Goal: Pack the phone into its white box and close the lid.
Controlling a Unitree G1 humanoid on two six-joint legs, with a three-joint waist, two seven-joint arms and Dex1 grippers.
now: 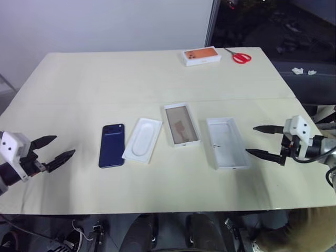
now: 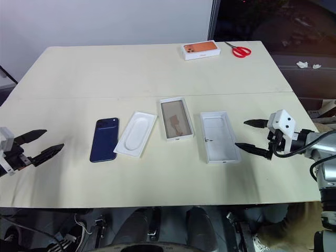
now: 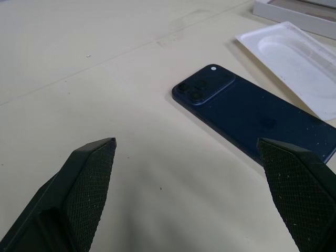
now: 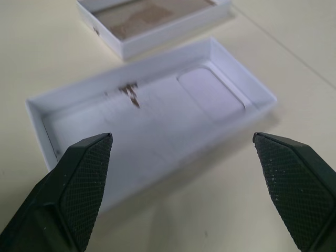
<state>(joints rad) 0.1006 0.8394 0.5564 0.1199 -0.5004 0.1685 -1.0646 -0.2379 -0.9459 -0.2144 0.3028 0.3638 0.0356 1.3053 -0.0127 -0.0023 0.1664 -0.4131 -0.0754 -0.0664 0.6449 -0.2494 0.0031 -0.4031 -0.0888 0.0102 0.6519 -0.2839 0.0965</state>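
Note:
The dark navy phone (image 1: 112, 145) lies back up on the cream table, left of centre, with its camera cluster at the far end. My left gripper (image 1: 64, 146) hovers open to its left, pointing at the phone (image 3: 252, 113), with nothing between its fingers. The white box (image 1: 181, 125), brownish inside, sits open at the table's middle. To its right the lid (image 1: 227, 142) lies with its plain white inside up. My right gripper (image 1: 251, 140) stands open and unladen just right of the lid (image 4: 147, 121), pointing at it.
A round-cornered white insert tray (image 1: 143, 139) lies between the phone and the box. An orange-topped box (image 1: 201, 55) and red scissors (image 1: 240, 56) rest at the table's far edge. The table's right edge is close behind my right gripper.

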